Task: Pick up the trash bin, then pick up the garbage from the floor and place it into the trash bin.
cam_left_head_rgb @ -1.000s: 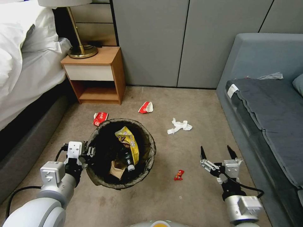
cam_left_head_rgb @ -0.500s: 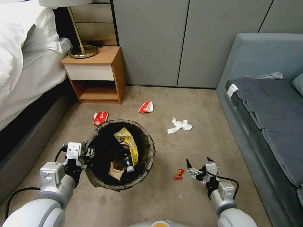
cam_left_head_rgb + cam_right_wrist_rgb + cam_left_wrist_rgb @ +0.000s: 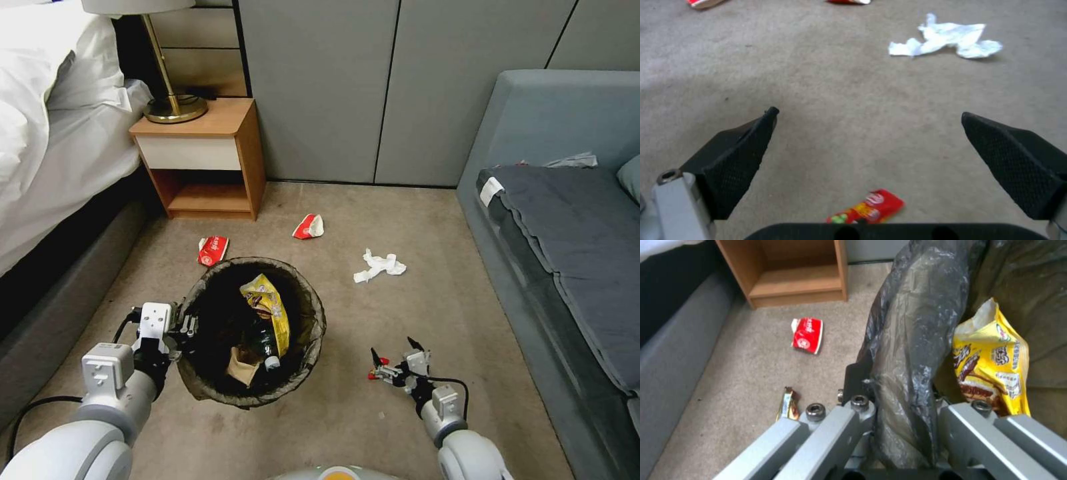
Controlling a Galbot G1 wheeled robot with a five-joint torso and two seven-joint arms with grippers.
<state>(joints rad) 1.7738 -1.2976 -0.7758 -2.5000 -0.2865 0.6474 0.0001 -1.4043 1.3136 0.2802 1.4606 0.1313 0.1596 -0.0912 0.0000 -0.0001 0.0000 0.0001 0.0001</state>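
We hold the trash bin (image 3: 253, 330) up off the floor (image 3: 427, 220) with our left gripper (image 3: 902, 420), fingers pinched on its bag-lined rim on the side facing the bed (image 3: 47, 147). Inside the bin: a yellow snack wrapper (image 3: 270, 310), a green bottle (image 3: 263, 347) and a brown paper bag (image 3: 241, 363).

Our right gripper (image 3: 393, 363) is low over the carpet on the sofa side of the bin, fingers spread wide, with a small red wrapper (image 3: 869, 208) lying between them near the palm.

Other garbage on the floor: a white tissue (image 3: 378, 265) beyond the bin toward the sofa (image 3: 567, 220), a red-white wrapper (image 3: 309, 227) and a red packet (image 3: 213, 250) between the bin and the nightstand (image 3: 200, 157), and a thin bar wrapper (image 3: 789, 403) below the held rim.

Risks, as we judge them:
- The red wrapper is flat and thin; the fingers may close above it, or drag on the pile and push it away.
- It sits far back between the fingers, so the tips could shut on nothing.
- The rim hold bites on slick liner; the bin could slip or tip and spill.
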